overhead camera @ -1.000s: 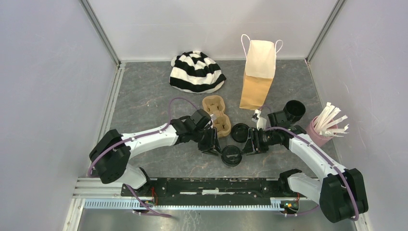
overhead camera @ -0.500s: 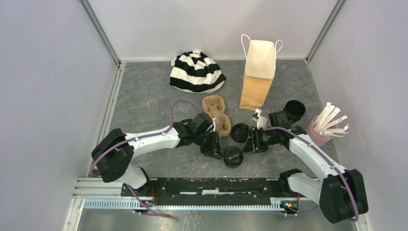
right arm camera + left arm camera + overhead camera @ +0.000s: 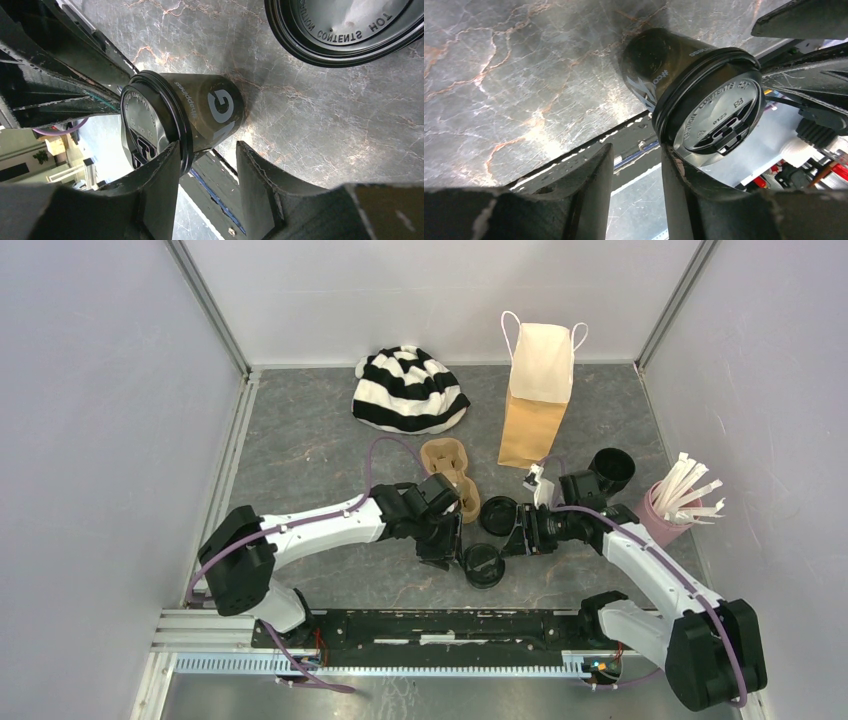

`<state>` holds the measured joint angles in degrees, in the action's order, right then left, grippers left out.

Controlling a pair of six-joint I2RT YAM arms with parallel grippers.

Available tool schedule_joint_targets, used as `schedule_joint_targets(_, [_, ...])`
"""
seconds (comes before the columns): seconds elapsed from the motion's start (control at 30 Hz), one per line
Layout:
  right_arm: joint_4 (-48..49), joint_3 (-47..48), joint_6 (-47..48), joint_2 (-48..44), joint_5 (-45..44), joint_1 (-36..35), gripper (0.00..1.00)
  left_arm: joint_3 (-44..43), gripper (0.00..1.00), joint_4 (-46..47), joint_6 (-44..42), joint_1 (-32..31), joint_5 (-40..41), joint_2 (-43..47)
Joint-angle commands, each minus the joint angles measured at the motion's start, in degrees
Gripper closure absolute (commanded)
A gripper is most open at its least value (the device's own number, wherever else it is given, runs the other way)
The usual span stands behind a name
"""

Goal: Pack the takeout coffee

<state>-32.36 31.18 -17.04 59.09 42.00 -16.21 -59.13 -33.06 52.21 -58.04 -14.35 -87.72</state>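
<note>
Left fingers apart beside coffee cup

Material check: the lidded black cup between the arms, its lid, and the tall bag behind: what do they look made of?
Cup: probably coated paper, black with a slight sheen and white printed lettering; plastic cannot be ruled out. Lid: moulded plastic, semi-gloss, with raised lettering and a stepped rim. Bag: brown kraft paper, matte, stiff enough to stand upright.
</note>
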Motion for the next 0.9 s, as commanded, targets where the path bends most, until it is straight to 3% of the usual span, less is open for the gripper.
schedule_joint_targets(0.0, [-2.9,0.2,3.9,0.8,-6.7,-1.1,0.5,-2.1,0.52,-3.9,-3.5,-0.4,7.6,0.4])
schedule_joint_targets(0.53, [-6.7,7.8,3.3,-0.9,-7.7,-1.0,0.46,2.0,0.4,-2.5,-1.9,-0.5,8.1,9.5])
schedule_joint_targets(0.63, [-9.2,9.7,5.2,-0.9,-10.3,-1.1,0.38,1.7,0.36,-3.7,-3.7,-0.4,8.6,11.4])
schedule_joint_targets(0.77, [-13.9,15.0,9.5,-0.4,-15.3,-2.8,0.16,-4.1,0.26,-7.4,-9.7,0.4,10.8,12.4])
schedule_joint_targets(0.87, [-16.0,18.8,10.4,1.1,-17.3,-6.4,0.07,-7.6,0.19,-8.9,-13.6,2.4,11.6,12.3])
